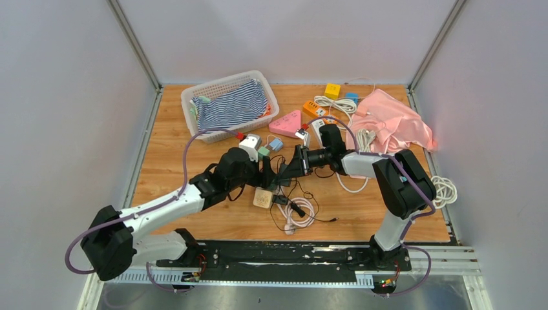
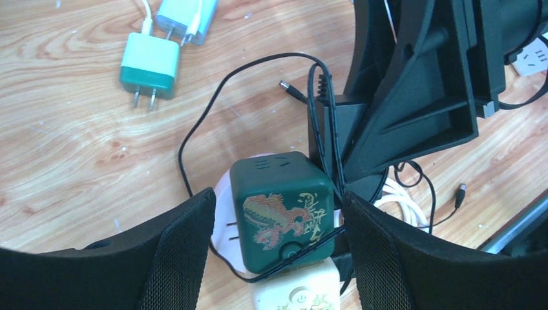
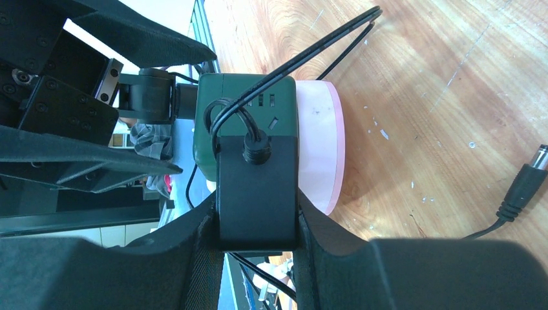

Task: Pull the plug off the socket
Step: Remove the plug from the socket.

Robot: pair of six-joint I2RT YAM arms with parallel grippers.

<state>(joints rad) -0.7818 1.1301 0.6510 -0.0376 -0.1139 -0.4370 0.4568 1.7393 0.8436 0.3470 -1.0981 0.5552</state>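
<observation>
Plug (image 3: 258, 194), a black adapter block, probably stiff and light, sits in the green cube socket (image 2: 278, 187) near the desk's middle. The right gripper (image 3: 255, 223) clamps its smooth flat sides. The left gripper (image 2: 279, 219) stands wide around the socket.

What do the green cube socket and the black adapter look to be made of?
Green cube socket: probably hard moulded plastic, slightly glossy, rounded edges, dragon printed on one face. Black adapter: likely matte plastic, flat even faces with no glare.
</observation>
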